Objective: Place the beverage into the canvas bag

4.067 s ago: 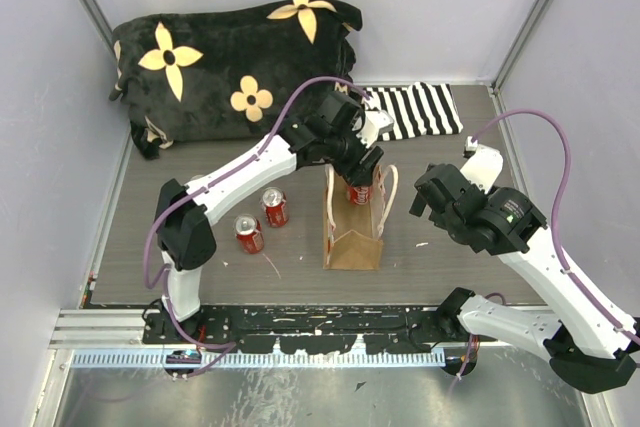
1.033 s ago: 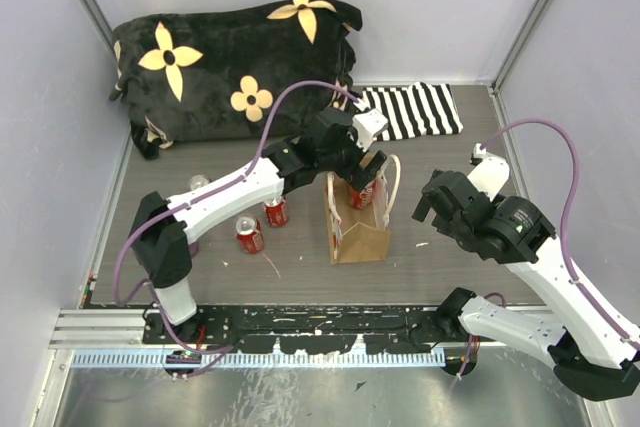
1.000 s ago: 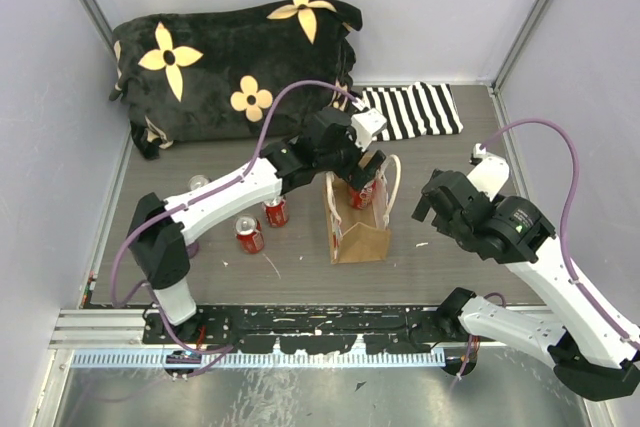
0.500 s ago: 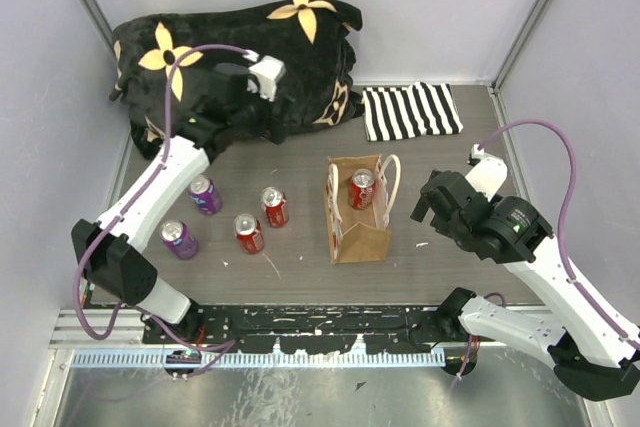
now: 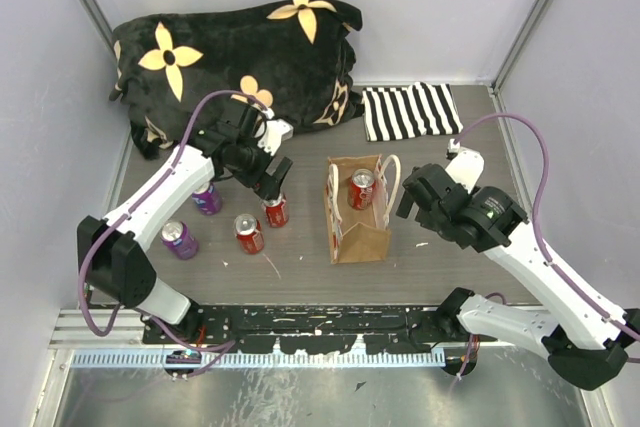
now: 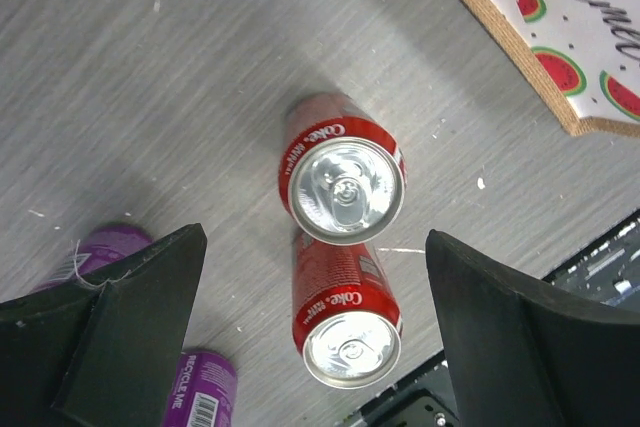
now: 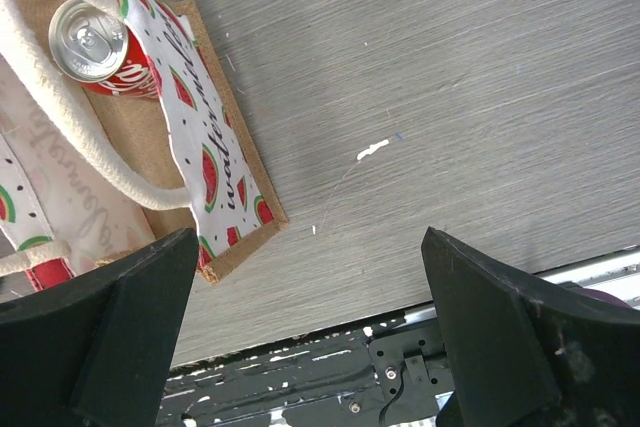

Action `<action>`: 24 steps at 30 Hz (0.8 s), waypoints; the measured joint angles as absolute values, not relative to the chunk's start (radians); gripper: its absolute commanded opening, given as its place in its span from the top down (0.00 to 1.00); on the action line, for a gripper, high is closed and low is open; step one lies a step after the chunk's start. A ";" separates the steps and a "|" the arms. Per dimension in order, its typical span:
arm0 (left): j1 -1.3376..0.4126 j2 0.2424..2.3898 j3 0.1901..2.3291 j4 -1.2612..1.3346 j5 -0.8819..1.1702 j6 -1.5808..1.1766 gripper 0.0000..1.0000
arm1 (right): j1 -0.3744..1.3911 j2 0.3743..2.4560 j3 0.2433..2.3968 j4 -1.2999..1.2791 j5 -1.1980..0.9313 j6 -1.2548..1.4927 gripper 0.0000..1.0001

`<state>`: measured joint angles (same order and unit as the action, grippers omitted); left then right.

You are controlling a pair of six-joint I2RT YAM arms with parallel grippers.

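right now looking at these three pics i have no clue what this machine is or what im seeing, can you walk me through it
These are two robot arms bolted at the near edge of a table. The big picture looks down from above and behind them. The other two come from a small camera on each wrist, so the dark shapes at their edges are that arm's own fingers.

On the table stands a small canvas bag with one red can inside. Left of it stand two more red cans and two purple cans. A striped cloth and a black flowered cushion lie at the back.

The left gripper hangs open above the loose red cans. The right gripper is open beside the bag. Neither holds anything.
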<state>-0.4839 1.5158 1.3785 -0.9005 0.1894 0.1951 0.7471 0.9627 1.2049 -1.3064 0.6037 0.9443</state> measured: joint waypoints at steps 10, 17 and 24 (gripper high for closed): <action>-0.527 1.586 1.382 -0.948 0.239 0.202 0.02 | 0.747 0.924 1.195 -1.305 0.601 0.949 0.00; -0.543 1.614 1.382 -0.928 0.212 0.206 0.02 | 0.747 0.869 1.187 -1.326 0.601 0.970 0.00; -0.558 1.682 1.379 -0.884 0.173 0.207 0.00 | 0.747 0.869 1.187 -1.345 0.604 0.976 0.00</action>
<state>-0.5575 1.6817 1.3792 -0.8837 0.1734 0.2066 0.7471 0.8692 1.1870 -1.3449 0.6037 0.9756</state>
